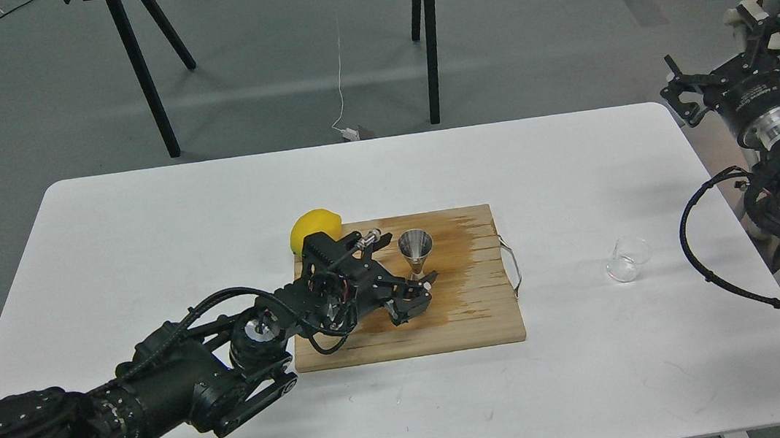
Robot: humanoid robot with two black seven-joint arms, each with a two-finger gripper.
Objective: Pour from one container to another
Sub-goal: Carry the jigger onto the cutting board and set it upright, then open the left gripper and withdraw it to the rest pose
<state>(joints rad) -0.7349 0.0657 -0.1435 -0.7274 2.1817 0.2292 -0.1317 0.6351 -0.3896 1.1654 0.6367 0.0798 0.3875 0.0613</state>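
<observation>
The steel hourglass jigger [416,251] stands upright on the wooden board [478,312]. My left gripper [421,296] lies low over the board just in front of the jigger's foot, open, with nothing between its fingers. The small clear glass cup [627,259] stands on the white table to the right of the board, far from both grippers. My right gripper [724,67] is raised off the table's far right corner, open and empty.
A yellow lemon [312,228] sits at the board's back left corner, partly hidden by my left wrist. The board has a wire handle [512,264] on its right side. The white table [141,225] reaches far behind the glass cup on the right.
</observation>
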